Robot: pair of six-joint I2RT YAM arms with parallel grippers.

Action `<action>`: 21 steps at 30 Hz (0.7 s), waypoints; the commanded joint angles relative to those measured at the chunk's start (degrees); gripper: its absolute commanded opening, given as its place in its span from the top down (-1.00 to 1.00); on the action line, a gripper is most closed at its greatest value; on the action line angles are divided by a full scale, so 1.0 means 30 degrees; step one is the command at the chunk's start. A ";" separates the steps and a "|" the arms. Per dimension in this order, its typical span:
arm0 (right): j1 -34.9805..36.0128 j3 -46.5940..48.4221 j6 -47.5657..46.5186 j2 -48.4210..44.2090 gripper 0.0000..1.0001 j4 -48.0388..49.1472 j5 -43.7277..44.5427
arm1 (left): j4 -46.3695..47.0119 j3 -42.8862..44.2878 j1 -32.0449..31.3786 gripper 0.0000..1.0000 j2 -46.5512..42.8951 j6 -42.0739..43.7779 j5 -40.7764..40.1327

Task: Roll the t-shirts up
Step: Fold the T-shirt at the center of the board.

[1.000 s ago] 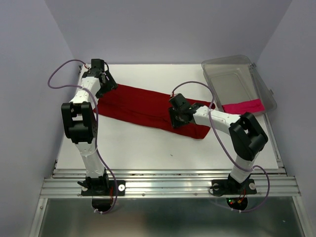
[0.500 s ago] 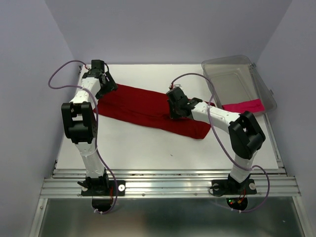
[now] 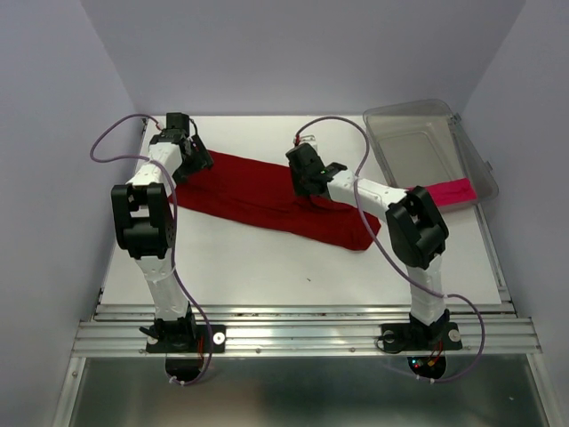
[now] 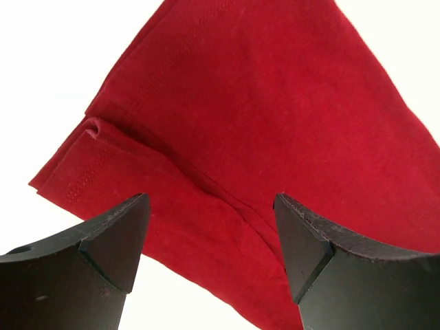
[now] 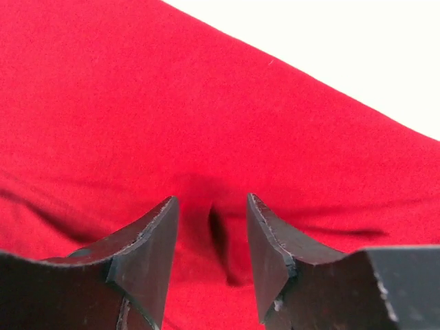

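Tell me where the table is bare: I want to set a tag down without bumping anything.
Widest patch: the near table strip between the red t-shirt and the metal rail. A narrower one lies behind the shirt, left of the clear bin. Crowded: mid-table, around the left gripper and right gripper.

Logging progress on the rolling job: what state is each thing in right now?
Red shirt, folded into a long flat strip, not rolled.
Pink shirt, a narrow bundle at the bin's near end.
Bin, open-topped.
Left jaws, wide open over the red shirt's end.
Right jaws, partly open, a cloth pucker between them.
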 commanded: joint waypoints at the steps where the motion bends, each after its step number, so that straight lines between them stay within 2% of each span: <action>1: -0.1437 0.1292 0.0573 -0.0185 0.00 0.0133 0.0380 | 0.0172 -0.0354 -0.0105 -0.67 -0.0573 0.0415 0.0110; 7: -0.2322 -0.1165 0.0257 -0.2848 -0.01 0.0220 -0.1703 | 0.0201 -0.0471 -0.0105 -0.67 -0.0660 0.0445 0.0197; 12: -0.2322 -0.4885 -0.0564 -0.5134 -0.14 0.0425 -0.2729 | 0.0289 -0.0529 -0.0105 -0.67 -0.0719 0.0357 0.0227; 15: -0.2322 -0.6728 -0.2725 -0.6395 -0.30 0.1652 -0.4601 | 0.0348 -0.0559 -0.0105 -0.67 -0.0632 0.0211 0.0314; 21: -0.2322 -0.7147 -0.5396 -0.6691 -0.29 0.1656 -0.4256 | 0.0348 -0.0559 -0.0866 -0.67 -0.0631 0.0123 0.0432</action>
